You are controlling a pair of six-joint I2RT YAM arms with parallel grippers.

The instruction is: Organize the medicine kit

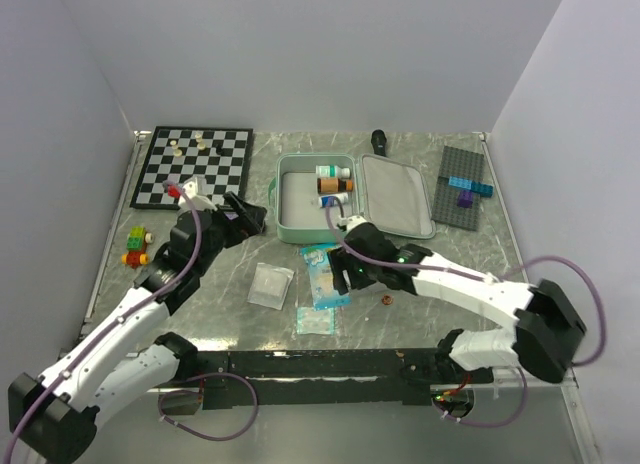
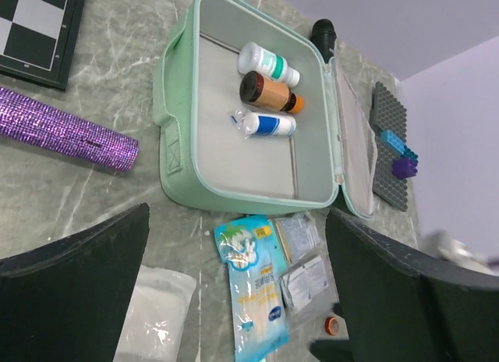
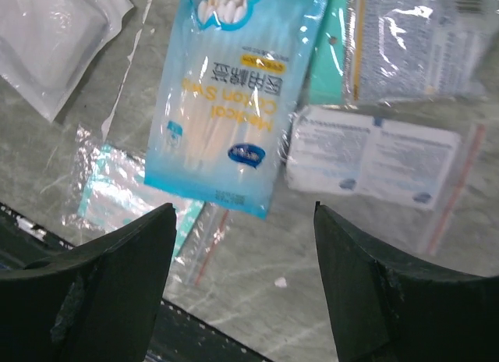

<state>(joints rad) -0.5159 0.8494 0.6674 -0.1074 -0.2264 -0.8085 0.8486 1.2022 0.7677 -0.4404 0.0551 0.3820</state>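
Three bottles (image 2: 269,91) lie in the medicine kit (image 2: 173,104); packets (image 2: 253,292) before it; chessboard (image 1: 195,164) to its left.

**Mint-green medicine kit (image 1: 300,212) lying open above the centre of the overhead view**

The rounded-rectangular case is resting flat and unzipped. Its lid (image 1: 397,194) is folding out to the right, and both halves are showing pale grey lining. In the left wrist view the tray is filling the upper middle of the frame at a slight angle. Three small bottles (image 1: 335,185) are lying on their sides in its upper right part, beside the hinge.
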